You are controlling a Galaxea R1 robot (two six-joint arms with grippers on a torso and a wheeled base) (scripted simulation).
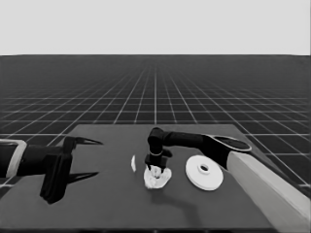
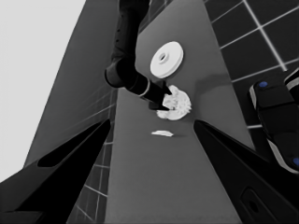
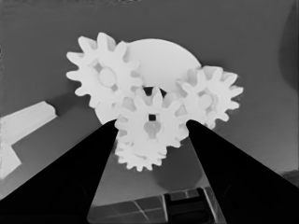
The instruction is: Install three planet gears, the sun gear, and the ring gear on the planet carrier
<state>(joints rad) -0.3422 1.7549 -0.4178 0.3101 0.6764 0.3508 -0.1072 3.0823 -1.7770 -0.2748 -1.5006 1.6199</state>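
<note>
Head view has the right gripper (image 1: 155, 169) pointing straight down over the smaller round part (image 1: 157, 179), a bit left of centre in the lower middle of the frame. The right arm comes in from the lower right corner and bends over the larger round part (image 1: 204, 172), which lies flat on the table (image 1: 116, 208) just right of the smaller one, not touching it. A thin white piece (image 1: 133, 163) sits a little left of the gripper, on its own.

Right wrist view is the good one: the two black fingers (image 3: 74, 177) are clamped on a small toothed gear (image 3: 150, 125), one on each side of it, right in the middle of the frame. That gear sits over the smaller round part (image 3: 163, 60), with its teeth against a gear at upper left (image 3: 105, 74) and another at the right (image 3: 210, 95). A fourth gear (image 3: 138, 158) peeks out just below the held one, mostly hidden by it.

The left gripper (image 1: 85, 158) is parked at the left edge of the head view over the table's left end, fingers wide apart with nothing between them. Its wrist view shows the same cluster (image 2: 175, 102) mid-frame, the larger round part (image 2: 166, 59) above it.
</note>
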